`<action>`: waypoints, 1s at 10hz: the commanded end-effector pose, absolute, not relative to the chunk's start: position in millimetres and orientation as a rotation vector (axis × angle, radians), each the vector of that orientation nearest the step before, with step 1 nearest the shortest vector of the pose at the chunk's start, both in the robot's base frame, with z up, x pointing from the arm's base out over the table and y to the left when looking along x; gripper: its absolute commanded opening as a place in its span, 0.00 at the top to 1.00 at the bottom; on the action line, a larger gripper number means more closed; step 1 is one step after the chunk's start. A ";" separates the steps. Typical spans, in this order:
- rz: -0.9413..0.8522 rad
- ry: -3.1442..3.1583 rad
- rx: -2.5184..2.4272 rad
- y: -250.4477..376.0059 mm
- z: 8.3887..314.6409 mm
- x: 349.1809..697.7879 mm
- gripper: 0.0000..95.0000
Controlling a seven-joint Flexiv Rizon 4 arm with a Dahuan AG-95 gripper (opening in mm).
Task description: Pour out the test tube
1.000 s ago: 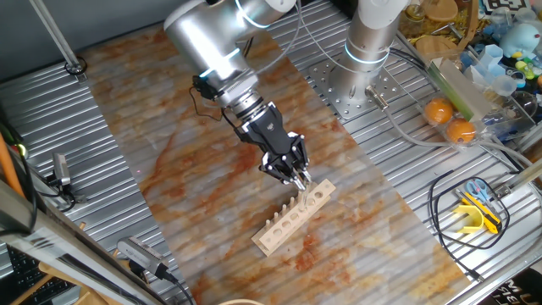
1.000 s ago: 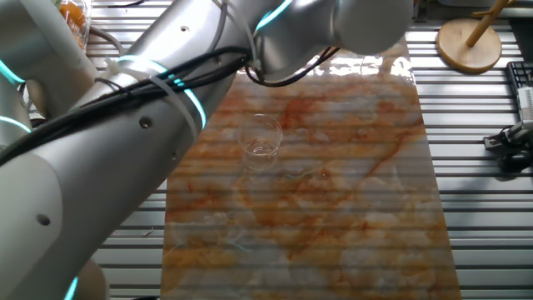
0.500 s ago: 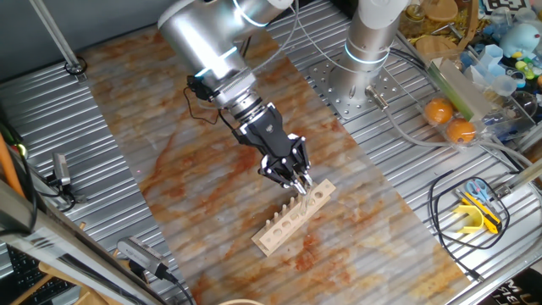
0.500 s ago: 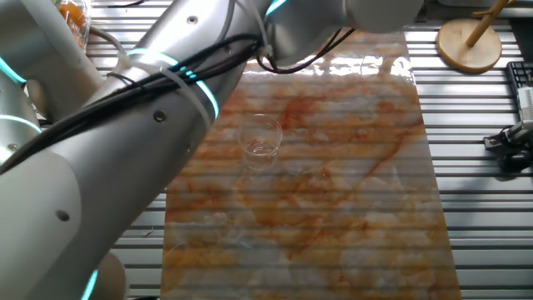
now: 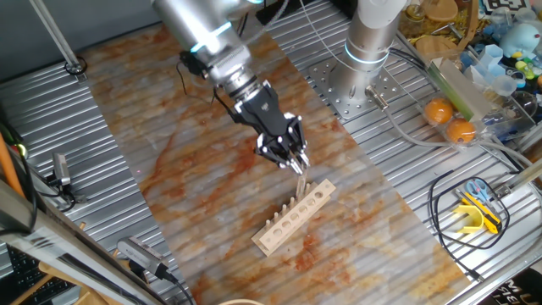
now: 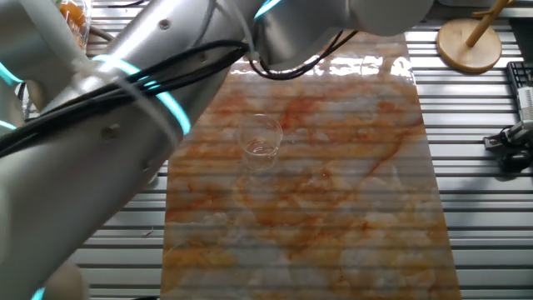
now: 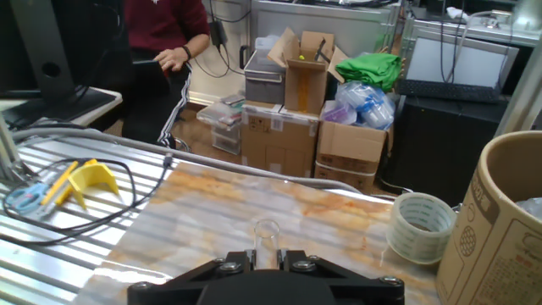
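Across the middle of the ribbed metal table (image 5: 102, 127) runs one marbled orange-and-cream mat (image 5: 195, 169), and pretty much everything that matters sits on or above it. One silver robot arm (image 5: 207, 38) reaches down over the mat from the far side, so big in the other fixed view that it fills much of the left half there.

On the mat, toward the near end, lies one pale wooden rack (image 5: 294, 219), a long block set diagonally with a row of round holes along one edge and short pegs along the other. I count roughly seven holes, but they're small so don't hold me to that.

One clear glass beaker (image 6: 261, 142) stands upright on the mat, well apart from the rack; it only shows in the other fixed view, wide and short, with a bit of a glint at the bottom.

Just above the far end of the rack hangs the black gripper (image 5: 294, 161), its fingers pinched on the test tube (image 5: 299, 181). That tube is honestly hard to spot: one thin sliver of clear glass, way narrower than the beaker, dropping below the fingertips with its lower end near the rack's end hole. I can't tell whether it's still in the hole or clear of it. In the hand view its open round rim (image 7: 267, 229) pokes up between the two finger blocks, see-through, and any contents are impossible to make out.
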State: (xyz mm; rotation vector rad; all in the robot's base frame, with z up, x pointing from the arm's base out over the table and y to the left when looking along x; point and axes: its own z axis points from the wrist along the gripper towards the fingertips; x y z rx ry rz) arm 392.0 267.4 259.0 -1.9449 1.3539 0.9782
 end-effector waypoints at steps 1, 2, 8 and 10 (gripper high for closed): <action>0.980 1.369 -1.933 264.7 262.7 391.1 1.00; 0.964 1.370 -1.934 264.3 263.0 391.0 1.00; 0.863 1.464 -1.950 264.4 263.0 390.9 1.00; 0.847 1.496 -1.941 264.4 263.0 390.9 1.00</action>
